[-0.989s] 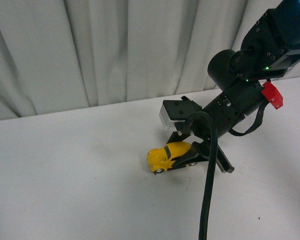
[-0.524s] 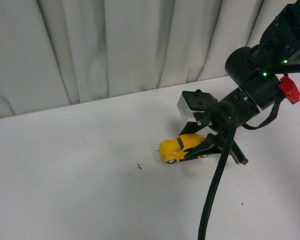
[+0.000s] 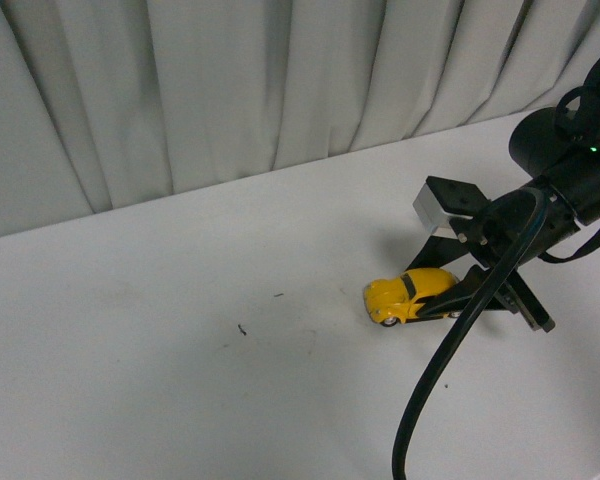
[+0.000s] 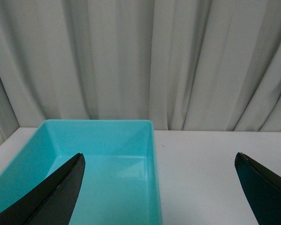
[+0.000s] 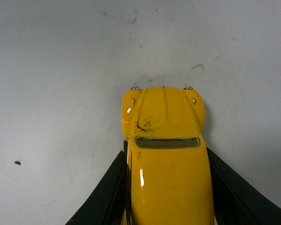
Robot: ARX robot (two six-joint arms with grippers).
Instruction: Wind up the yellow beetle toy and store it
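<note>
Closest to us in the front view, a black cable [image 3: 450, 370] curves up from the bottom edge toward the right arm. It crosses over the white tabletop [image 3: 180, 380], which has a few small dark specks [image 3: 242, 329] on it. A little further back, on the right side, the beetle [image 3: 412, 296] sits on its wheels on the tabletop with its nose pointing left. The right gripper [image 5: 166, 152] is down low around it. In the right wrist view its black fingers [image 5: 107, 187] press on both sides of the beetle, so they are squeezing it. We can see a dark scuff [image 5: 144, 123] on the yellow hood. In the left wrist view, the left gripper [image 4: 159, 157] hangs in the air, and its two dark fingers [image 4: 56, 192] are spread wide apart with nothing between them. Beyond them a light blue bin [image 4: 98, 123] rests on the tabletop, and we see nothing inside it. Behind everything hangs a pale curtain [image 3: 230, 90] with long folds.
</note>
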